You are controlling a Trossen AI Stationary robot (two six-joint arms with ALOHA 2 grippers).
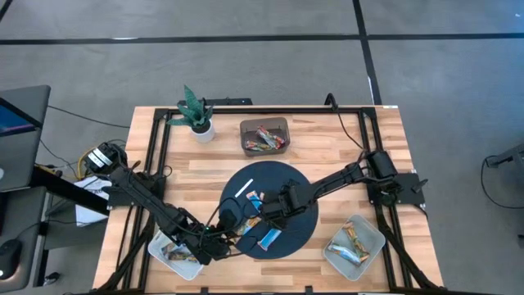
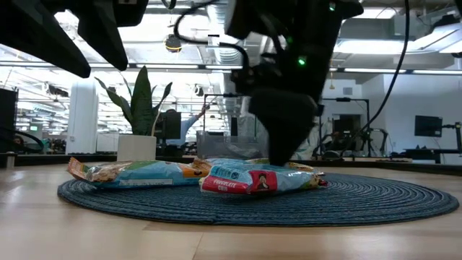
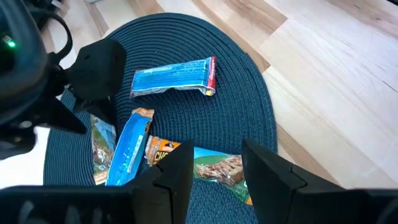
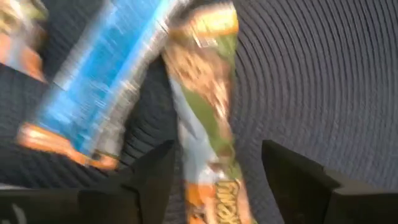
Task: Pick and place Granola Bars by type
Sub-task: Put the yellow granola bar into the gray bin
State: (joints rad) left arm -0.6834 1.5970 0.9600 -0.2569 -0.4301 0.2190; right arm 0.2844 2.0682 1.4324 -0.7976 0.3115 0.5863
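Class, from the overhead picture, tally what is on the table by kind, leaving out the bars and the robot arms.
Dark bin: 1
Pale trays: 2
Round blue mat: 1
Potted plant: 1
White stick: 1
Total: 6

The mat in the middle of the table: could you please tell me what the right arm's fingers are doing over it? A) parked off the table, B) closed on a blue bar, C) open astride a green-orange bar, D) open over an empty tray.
C: the right wrist view shows the right gripper with its fingers spread either side of the green-orange bar lying on the mat.
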